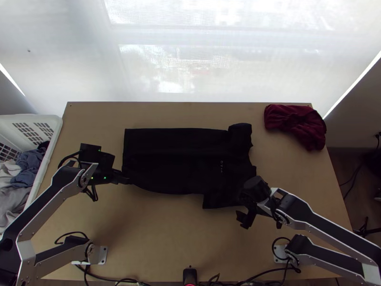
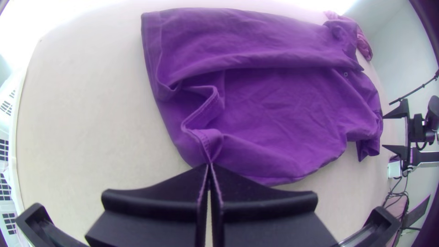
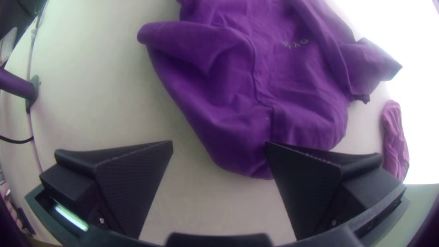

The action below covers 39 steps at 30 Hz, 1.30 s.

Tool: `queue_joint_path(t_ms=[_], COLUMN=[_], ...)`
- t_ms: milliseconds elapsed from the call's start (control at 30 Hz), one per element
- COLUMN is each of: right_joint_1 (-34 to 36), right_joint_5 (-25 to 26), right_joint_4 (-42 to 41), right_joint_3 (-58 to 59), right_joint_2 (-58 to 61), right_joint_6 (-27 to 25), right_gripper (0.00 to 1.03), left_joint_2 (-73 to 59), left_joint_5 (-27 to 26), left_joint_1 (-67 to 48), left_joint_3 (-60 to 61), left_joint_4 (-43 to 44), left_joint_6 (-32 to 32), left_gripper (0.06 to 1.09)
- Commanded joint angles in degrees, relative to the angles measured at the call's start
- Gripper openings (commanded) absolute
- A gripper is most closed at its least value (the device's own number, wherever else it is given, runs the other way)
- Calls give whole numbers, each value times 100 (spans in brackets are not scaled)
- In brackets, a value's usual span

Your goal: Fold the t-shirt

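Note:
The black t-shirt [image 1: 181,157] lies across the middle of the table, its collar end toward the right; it looks purple in the wrist views. At its left end, my left gripper [image 1: 125,180] is low over the hem. In the left wrist view the left gripper [image 2: 209,168] is shut on the near corner of the shirt [image 2: 283,100], with the hem drawn into folds beside it. My right gripper [image 1: 245,219] is at the near sleeve by the collar end. In the right wrist view the right gripper [image 3: 219,148] stands wide open, the shirt's sleeve [image 3: 219,114] partly between its fingers.
A dark red bunched cloth [image 1: 295,125] lies at the table's far right corner. On the left stands a white basket [image 1: 56,125] with clothes in it. A small black device [image 1: 190,275] and cables are at the near edge. Bare table [image 1: 157,229] shows in front of the shirt.

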<state>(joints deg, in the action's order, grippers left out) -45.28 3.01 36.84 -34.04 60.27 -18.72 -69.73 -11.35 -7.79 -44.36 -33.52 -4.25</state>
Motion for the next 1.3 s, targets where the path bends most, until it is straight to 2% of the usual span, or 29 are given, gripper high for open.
queue_joint_path(t_ms=[0, 200, 333, 467, 600, 867, 1167, 1267], right_joint_1=[-298, -377, -394, -438, -359, 370, 608, 907], right_joint_5=[-2, 25, 25, 33, 95, 95, 95, 95], right_joint_4=[-353, -573, -757, -757, -678, -643, -476, -467], right_joint_3=[3, 12, 108, 152, 47, -674, -1149, -1324], right_joint_2=[266, 389, 530, 433, 283, 169, 81, 81], right_joint_6=[-70, -79, -220, -334, -334, -554, -606, -650], right_gripper=[92, 83, 50, 4, 3, 3, 3, 3], left_joint_2=[-31, -58, -93, -102, -84, 21, 311, 408], left_joint_5=[2, 2, 2, 2, 2, 2, 2, 2], left_joint_1=[58, 111, 120, 138, 138, 146, 305, 428], left_joint_3=[-29, -11, -3, -29, -20, -11, -20, -38], left_joint_4=[12, 3, 3, 3, -14, -94, -243, -261], left_joint_6=[21, 21, 3, 12, 12, 21, -6, -49], left_gripper=[9, 9, 9, 9, 9, 9, 9, 9])
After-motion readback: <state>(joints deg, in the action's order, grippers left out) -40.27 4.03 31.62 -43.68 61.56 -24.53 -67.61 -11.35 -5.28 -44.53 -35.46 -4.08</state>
